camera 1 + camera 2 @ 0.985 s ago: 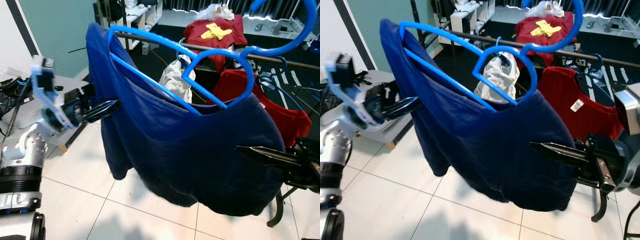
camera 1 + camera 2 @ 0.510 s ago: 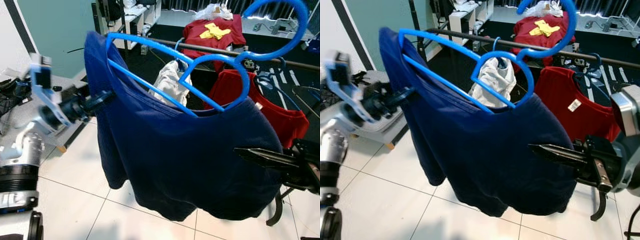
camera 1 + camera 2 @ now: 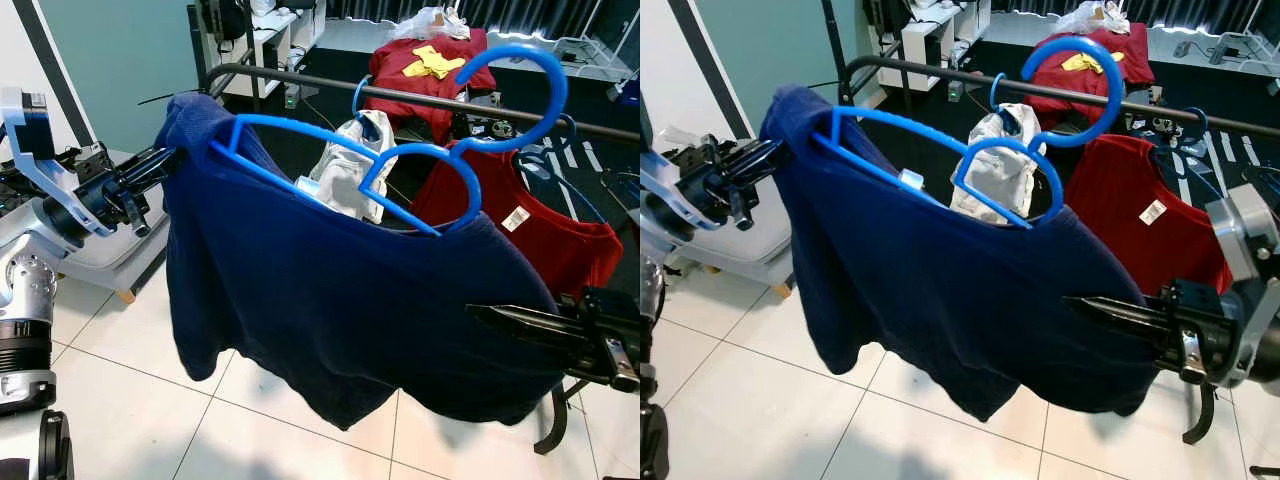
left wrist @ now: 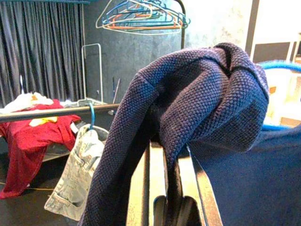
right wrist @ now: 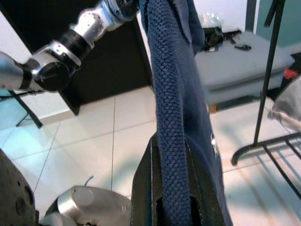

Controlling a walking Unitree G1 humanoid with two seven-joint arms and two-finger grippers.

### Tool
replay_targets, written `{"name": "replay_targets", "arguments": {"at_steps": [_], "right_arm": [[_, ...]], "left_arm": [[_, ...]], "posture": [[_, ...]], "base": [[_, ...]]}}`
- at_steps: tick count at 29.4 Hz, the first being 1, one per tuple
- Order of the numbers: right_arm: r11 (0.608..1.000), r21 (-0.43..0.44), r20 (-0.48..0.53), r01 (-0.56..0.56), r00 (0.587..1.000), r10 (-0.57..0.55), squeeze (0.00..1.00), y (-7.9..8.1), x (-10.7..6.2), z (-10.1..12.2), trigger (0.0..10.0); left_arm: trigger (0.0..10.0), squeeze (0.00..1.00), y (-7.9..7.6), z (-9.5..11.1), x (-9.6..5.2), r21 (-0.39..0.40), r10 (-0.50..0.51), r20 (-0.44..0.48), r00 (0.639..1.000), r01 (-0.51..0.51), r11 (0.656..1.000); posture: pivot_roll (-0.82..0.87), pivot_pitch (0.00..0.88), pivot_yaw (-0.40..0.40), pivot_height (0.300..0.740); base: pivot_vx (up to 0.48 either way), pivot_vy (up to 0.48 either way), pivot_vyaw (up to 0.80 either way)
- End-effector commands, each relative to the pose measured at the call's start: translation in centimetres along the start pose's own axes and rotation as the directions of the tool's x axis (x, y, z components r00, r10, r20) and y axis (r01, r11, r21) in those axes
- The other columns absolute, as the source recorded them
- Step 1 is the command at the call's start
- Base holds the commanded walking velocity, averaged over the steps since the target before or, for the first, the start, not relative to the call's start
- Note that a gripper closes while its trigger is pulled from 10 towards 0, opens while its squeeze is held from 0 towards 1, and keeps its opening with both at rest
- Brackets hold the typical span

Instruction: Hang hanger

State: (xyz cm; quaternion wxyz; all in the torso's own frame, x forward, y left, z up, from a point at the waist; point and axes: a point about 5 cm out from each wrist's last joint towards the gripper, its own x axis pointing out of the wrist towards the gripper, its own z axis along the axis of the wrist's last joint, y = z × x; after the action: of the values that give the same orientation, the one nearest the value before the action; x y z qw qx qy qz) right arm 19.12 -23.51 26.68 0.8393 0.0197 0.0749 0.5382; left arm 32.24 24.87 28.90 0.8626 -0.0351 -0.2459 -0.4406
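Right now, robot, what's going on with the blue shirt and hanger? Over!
Left gripper and right gripper shut on navy shirt. Shirt on blue hanger, hook just short of rail. Red shirt and pale garment already hanging there.

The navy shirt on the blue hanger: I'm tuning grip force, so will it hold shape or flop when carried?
Likely floppy: the navy shirt sags below the blue hanger and bunches over the left gripper. Its coarse knit probably resists slipping where the right gripper pinches it.

Left gripper (image 3: 168, 160): we see its fingertips buried in the blue shirt (image 3: 330, 320).
Hanger (image 3: 400, 165): lower bar hidden at 6 o'clock.
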Motion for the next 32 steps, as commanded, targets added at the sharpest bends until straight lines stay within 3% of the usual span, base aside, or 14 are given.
{"name": "replay_targets", "arguments": {"at_steps": [1,5,8,11,14,25,26,27,28,30,31,32], "right_arm": [[1.0,-0.005,-0.059,-0.01,0.998,0.009,0.0,0.2,0.2,-0.5,0.0],[1.0,0.003,-0.11,-0.016,0.994,0.016,0.0,0.4,0.2,-1.2,0.0],[0.997,-0.01,0.002,-0.081,0.997,0.081,0.0,1.4,-0.1,0.3,0.0],[0.996,-0.021,0.031,-0.082,0.996,0.082,0.0,1.4,-0.2,0.7,0.0],[0.997,-0.036,0.076,-0.072,0.994,0.075,0.0,1.5,-0.6,1.2,0.0],[0.998,-0.061,0.101,-0.025,0.994,0.031,0.0,1.0,-0.7,1.2,0.0],[0.998,-0.064,0.105,-0.007,0.994,0.014,0.0,0.7,-0.6,1.1,0.0],[0.998,-0.064,0.105,-0.007,0.994,0.014,0.0,0.7,-0.6,1.1,0.0],[0.998,-0.064,0.087,0.012,0.996,-0.007,0.0,0.4,-0.2,0.7,0.0],[0.998,-0.064,0.087,0.012,0.996,-0.007,0.0,0.4,-0.2,0.7,0.0],[0.998,-0.057,0.02,0.031,0.999,-0.03,0.0,0.1,0.3,-0.2,0.0],[0.997,-0.048,-0.097,0.052,0.994,-0.057,0.0,-0.3,0.8,-1.9,0.0]], "left_arm": [[0.0,0.0,0.6,1.1,-0.4,0.042,0.033,0.019,0.999,-0.034,0.999],[0.0,0.0,0.8,1.2,-0.3,0.046,0.054,0.029,0.998,-0.055,0.997],[0.0,0.0,2.0,0.6,0.1,0.049,0.185,-0.007,0.983,-0.184,0.982],[0.0,0.0,2.2,0.4,0.2,0.045,0.215,-0.015,0.976,-0.215,0.976],[0.0,0.0,3.0,-0.6,-0.2,0.005,0.311,-0.051,0.949,-0.312,0.95],[0.2,0.0,2.3,-3.2,-0.3,-0.085,0.294,-0.122,0.948,-0.305,0.948],[2.2,0.0,1.3,-3.7,-0.1,-0.122,0.216,-0.122,0.969,-0.231,0.965],[2.2,0.0,1.3,-3.7,-0.1,-0.122,0.216,-0.122,0.969,-0.231,0.965],[5.0,0.0,-0.2,-4.3,0.1,-0.162,0.101,-0.124,0.987,-0.121,0.979],[5.0,0.0,-0.2,-4.3,0.1,-0.162,0.101,-0.124,0.987,-0.121,0.979],[10.0,0.0,-2.2,-5.1,0.4,-0.185,-0.025,-0.135,0.99,-0.001,0.983],[10.0,1.0,-4.7,-6.2,1.1,-0.249,-0.162,-0.157,0.974,0.12,0.961]], "posture": [[-0.05,0.084,0.007,0.74],[-0.05,0.085,0.008,0.74],[-0.05,0.084,0.011,0.74],[-0.05,0.084,0.013,0.74],[-0.05,0.082,0.015,0.74],[-0.05,0.076,0.02,0.74],[-0.05,0.078,0.019,0.74],[-0.05,0.078,0.019,0.74],[-0.05,0.079,0.019,0.74],[-0.05,0.079,0.019,0.74],[-0.05,0.082,0.019,0.74],[-0.04,0.084,0.011,0.74]], "base": [[0.0,0.0,0.0],[0.0,0.0,0.0],[0.0,0.0,0.0],[0.0,0.0,0.0],[0.0,0.0,0.0],[0.0,0.0,0.0],[0.0,0.0,0.0],[0.0,0.0,0.0],[0.0,0.0,0.0],[0.0,0.0,0.0],[0.0,0.0,0.0],[0.0,0.0,0.0]]}}
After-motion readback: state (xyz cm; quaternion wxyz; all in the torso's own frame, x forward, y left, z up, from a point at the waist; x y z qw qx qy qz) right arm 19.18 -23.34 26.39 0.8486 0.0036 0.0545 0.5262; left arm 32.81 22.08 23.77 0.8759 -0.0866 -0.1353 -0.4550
